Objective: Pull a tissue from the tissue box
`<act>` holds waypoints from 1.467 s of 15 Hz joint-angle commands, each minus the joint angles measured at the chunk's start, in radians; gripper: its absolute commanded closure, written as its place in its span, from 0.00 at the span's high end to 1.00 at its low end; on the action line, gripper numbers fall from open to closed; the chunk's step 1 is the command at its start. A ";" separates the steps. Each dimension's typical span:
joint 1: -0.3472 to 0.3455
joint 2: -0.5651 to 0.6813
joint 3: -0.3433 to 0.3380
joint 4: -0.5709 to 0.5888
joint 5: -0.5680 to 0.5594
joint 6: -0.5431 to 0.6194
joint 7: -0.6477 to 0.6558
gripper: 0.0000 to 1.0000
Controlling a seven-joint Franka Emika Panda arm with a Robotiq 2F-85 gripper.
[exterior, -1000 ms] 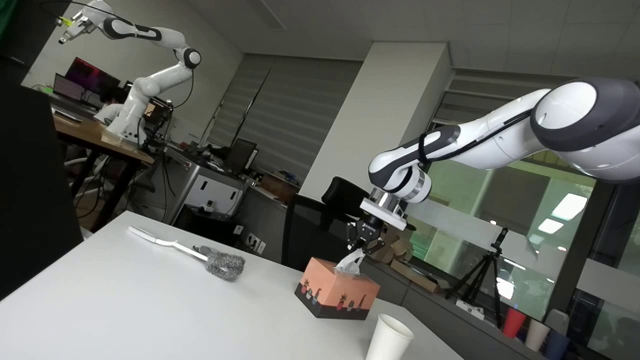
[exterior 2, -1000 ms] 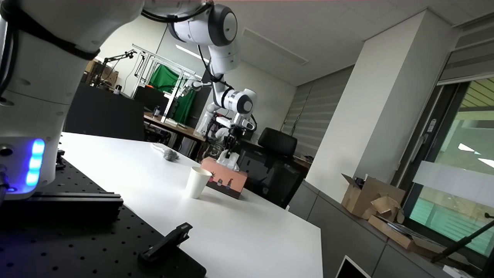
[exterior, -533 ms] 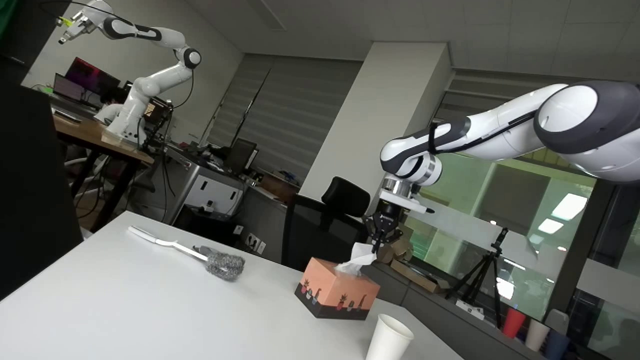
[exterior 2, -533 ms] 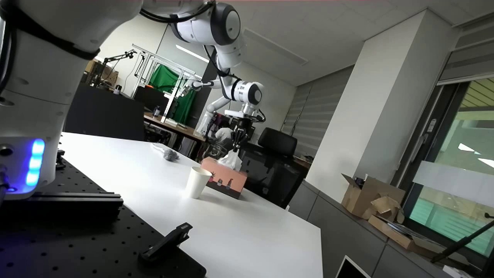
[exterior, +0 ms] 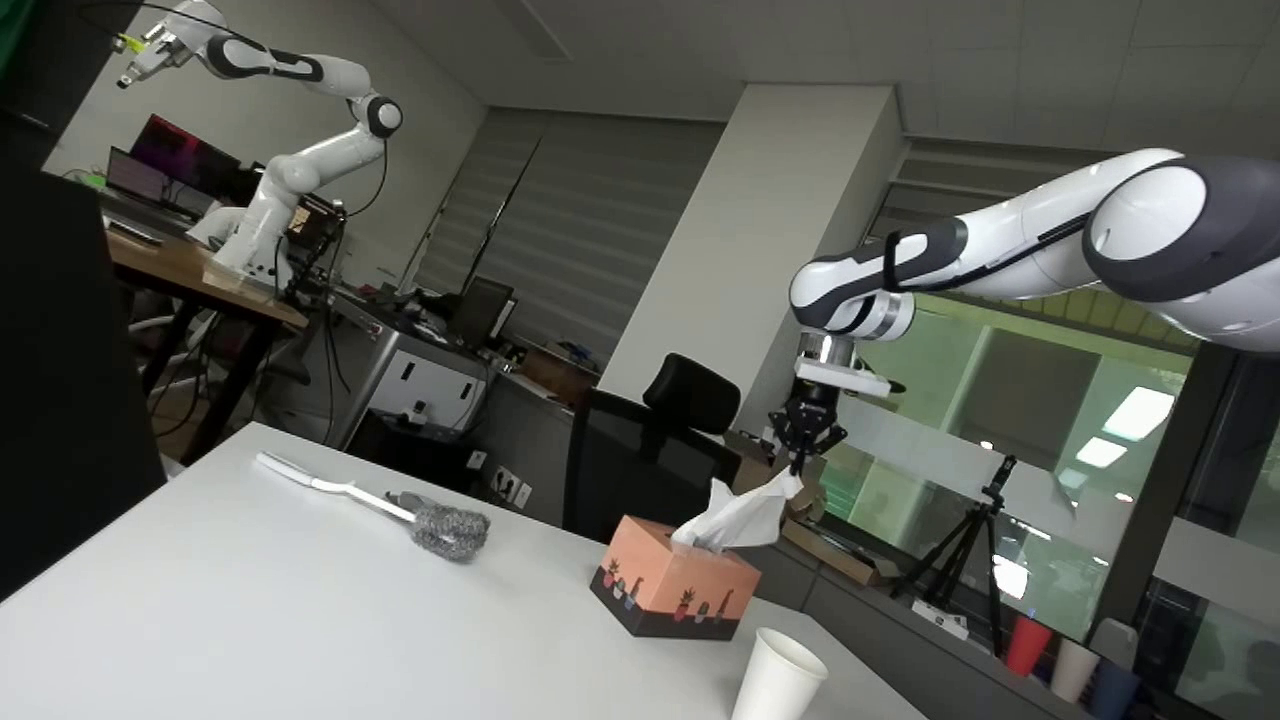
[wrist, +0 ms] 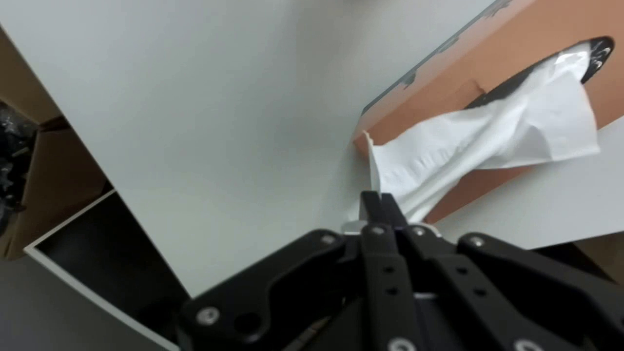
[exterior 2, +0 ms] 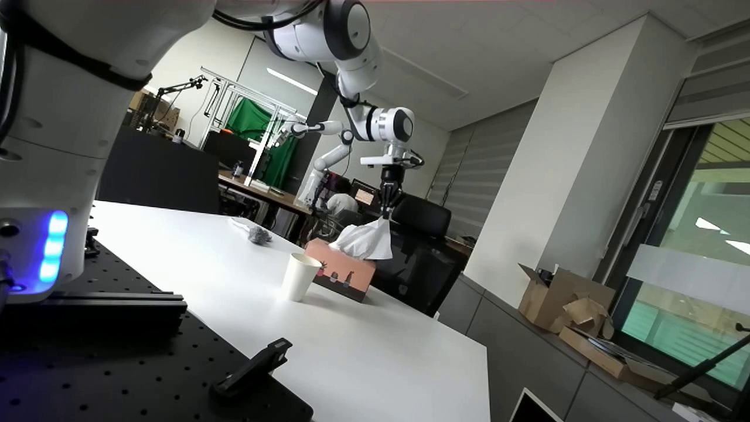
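Note:
The tissue box (exterior: 680, 588) is salmon-pink with a dark base. It stands near the table's edge, and also shows in an exterior view (exterior 2: 340, 272). My gripper (exterior: 797, 468) is above and to one side of the box, fingers pinched together on a corner of the white tissue (exterior: 738, 518). The tissue stretches slanting from the box's slot up to the fingertips (exterior 2: 385, 217). In the wrist view the fingertips (wrist: 380, 197) are shut on the tissue (wrist: 492, 134), whose lower end still sits in the slot of the box (wrist: 516, 41).
A white cup (exterior: 780, 675) stands beside the box, also in an exterior view (exterior 2: 300, 278). A grey long-handled brush (exterior: 450, 528) lies farther along the white table (exterior: 380, 640). A black chair (exterior: 640, 480) stands behind the table's edge. A black clamp (exterior 2: 253, 369) sits near the robot's base.
My gripper has risen and moved to the right in both exterior views, away from the box. The tissue has been drawn farther out and stretched. The box has stayed in place.

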 commanded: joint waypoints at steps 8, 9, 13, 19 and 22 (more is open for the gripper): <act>-0.014 -0.050 -0.219 0.042 -0.229 -0.182 -0.008 0.00; -0.018 -0.044 -0.237 0.043 -0.254 -0.221 -0.028 0.00; -0.058 -0.020 -0.250 0.059 -0.278 -0.341 -0.174 0.00; -0.131 0.117 -0.122 0.104 -0.315 -0.371 -0.210 0.00; -0.140 0.232 -0.074 0.140 -0.274 -0.376 -0.208 0.00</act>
